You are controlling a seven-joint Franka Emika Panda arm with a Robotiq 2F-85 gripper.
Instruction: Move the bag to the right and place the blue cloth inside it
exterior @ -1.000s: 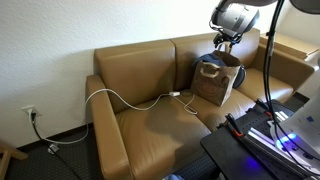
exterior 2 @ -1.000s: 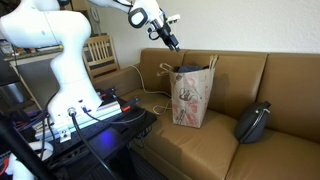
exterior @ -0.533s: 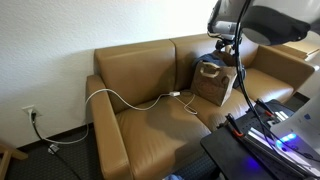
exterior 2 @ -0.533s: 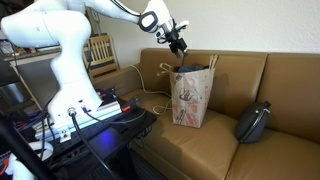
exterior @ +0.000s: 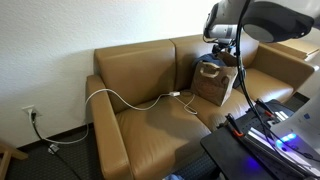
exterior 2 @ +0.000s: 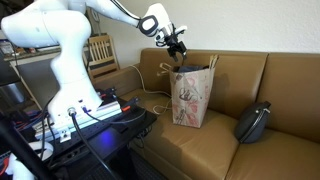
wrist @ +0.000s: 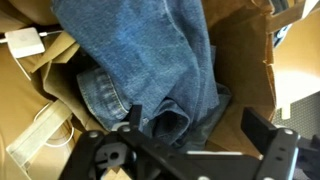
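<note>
The tan sofa [exterior: 140,75], smooth and leather-like with plump seat cushions, carries everything here. The white arm [exterior 2: 60,60] reaches over it from the robot's end. The bag [exterior 2: 190,97] stands upright on the seat at that end, set back toward the backrest. It is crisp brown paper, box-shaped, with a round red-and-white print on one face. It looks light and fairly stiff but easy to crease or tip, so I judge that a pinch near the top of one side wall would serve better than a squeeze across the body. The blue cloth [wrist: 150,55] lies inside the bag, bunched in soft denim folds with a stitched hem showing. It is limp, not slippery, and would be best pinched on a thick fold. A dark round case [exterior 2: 252,122] leans on the seat well apart from the bag, toward the far end. A thin white cable [exterior: 128,99] trails across the other seat cushion toward the bag. The gripper [exterior 2: 177,45] hangs just above the bag's mouth, its jaws spread wide and holding nothing.
</note>
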